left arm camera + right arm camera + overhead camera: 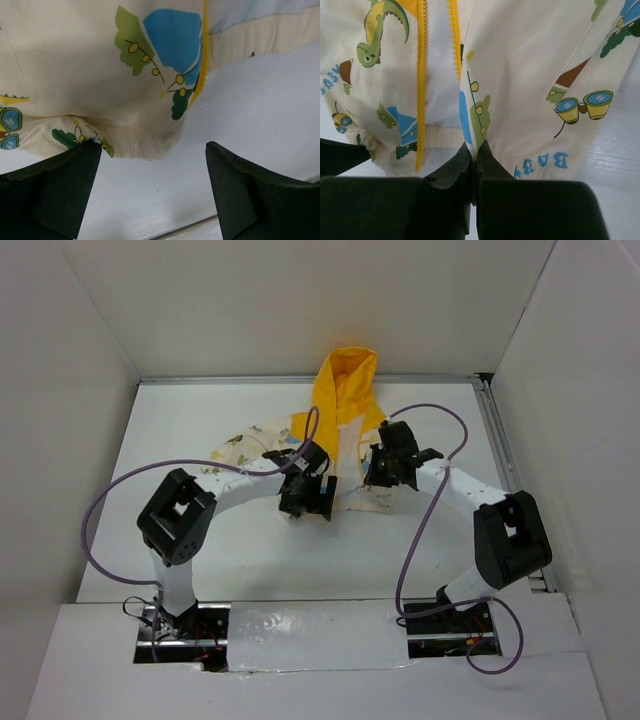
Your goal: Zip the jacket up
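White walls (250, 300) box in a pale table (250, 560), and from where I stand the job looks barely started. Closest to the arms, the right pincer (476, 150) has its two fingers pressed together on the bottom hem (442, 134) of the jacket (520, 75), a little fold of cream cloth caught at its tips, so it has hold of one front panel. The left pincer (152, 145) stands spread wide with nothing in it; the other panel's lower corner lies just ahead of it, between the fingers, one finger close against the gathered edge, though I can't tell whether it touches. Beyond the right pincer's tips the zip is plainly undone: one row of yellow teeth (422, 75) runs away to the left of the grip and the other row (454, 35) sits apart from it, with lining showing between. I see no slider in any view. Farthest from both pincers the orange-yellow hood (345, 380) lies against the back wall. By my reckoning the hem is being steadied, while joining the rows and pulling the zip up are all left to do.
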`<move>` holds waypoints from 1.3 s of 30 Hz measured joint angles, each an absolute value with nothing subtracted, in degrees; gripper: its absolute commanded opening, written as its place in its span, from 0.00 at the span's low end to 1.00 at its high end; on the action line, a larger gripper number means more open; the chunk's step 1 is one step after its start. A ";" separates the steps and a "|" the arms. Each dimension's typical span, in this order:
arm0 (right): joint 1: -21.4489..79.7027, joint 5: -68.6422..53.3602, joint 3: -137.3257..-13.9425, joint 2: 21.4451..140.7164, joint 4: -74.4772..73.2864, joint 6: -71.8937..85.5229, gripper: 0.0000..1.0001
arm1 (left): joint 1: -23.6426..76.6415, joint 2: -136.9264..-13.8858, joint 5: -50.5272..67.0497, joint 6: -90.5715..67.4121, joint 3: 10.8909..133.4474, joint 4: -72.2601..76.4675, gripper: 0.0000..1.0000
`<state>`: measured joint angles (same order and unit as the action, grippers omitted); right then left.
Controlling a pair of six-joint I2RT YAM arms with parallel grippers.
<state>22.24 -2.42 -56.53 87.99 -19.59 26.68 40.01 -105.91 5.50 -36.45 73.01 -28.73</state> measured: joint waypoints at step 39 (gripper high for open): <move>18.96 -11.27 -52.86 86.15 -16.97 24.56 0.00 | 42.50 -115.22 -5.06 -30.20 85.86 -39.83 0.39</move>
